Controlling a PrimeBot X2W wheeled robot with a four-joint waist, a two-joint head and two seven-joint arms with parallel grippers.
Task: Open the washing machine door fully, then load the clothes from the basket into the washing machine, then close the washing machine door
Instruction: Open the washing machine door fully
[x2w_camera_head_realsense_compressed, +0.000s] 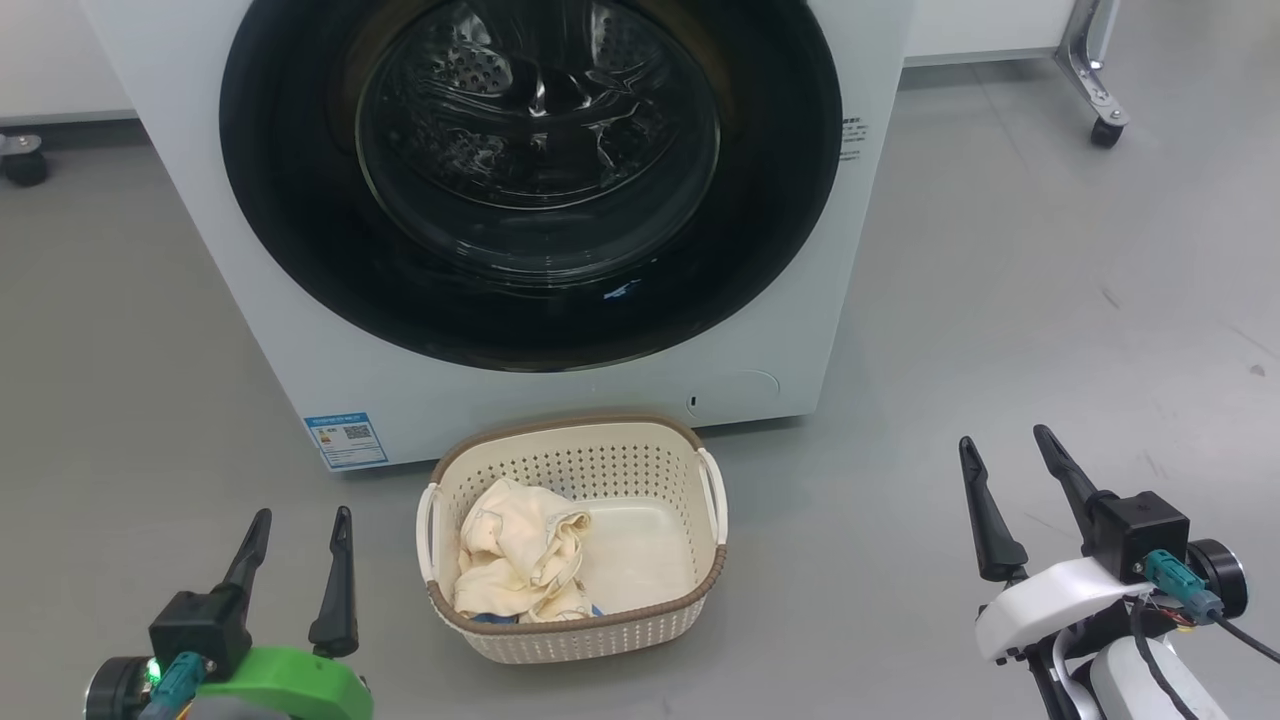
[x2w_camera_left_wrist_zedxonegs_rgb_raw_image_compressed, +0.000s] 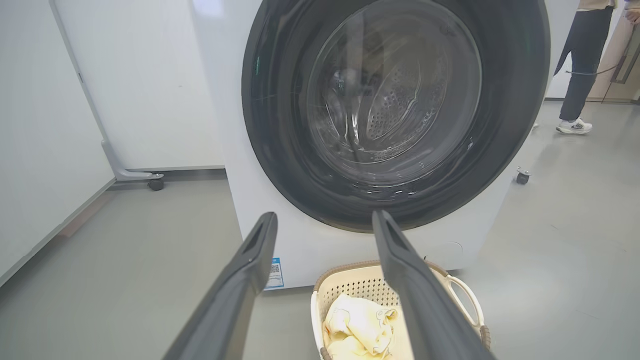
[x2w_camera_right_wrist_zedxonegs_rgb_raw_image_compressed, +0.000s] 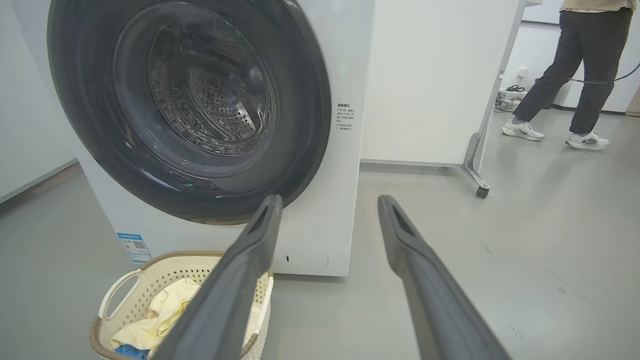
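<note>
Head view: a smooth grey floor (x2w_camera_head_realsense_compressed: 1000, 280) was shown, the white front-loading washing machine (x2w_camera_head_realsense_compressed: 300, 340) stood at its far side, its round black-rimmed glass door (x2w_camera_head_realsense_compressed: 290, 200) shut. Just near it the cream perforated plastic basket (x2w_camera_head_realsense_compressed: 560, 425) was set, with cream-yellow cotton clothes (x2w_camera_head_realsense_compressed: 515, 560) heaped at its left. The left gripper (x2w_camera_head_realsense_compressed: 302, 515) and right gripper (x2w_camera_head_realsense_compressed: 1003, 437) were held released and empty. A white wheeled partition (x2w_camera_right_wrist_zedxonegs_rgb_raw_image_compressed: 430, 75) and a person (x2w_camera_right_wrist_zedxonegs_rgb_raw_image_compressed: 575, 60) were seen far right.

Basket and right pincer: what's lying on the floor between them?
Nothing: the head view shows bare grey floor between the right pincer and the basket.
</note>
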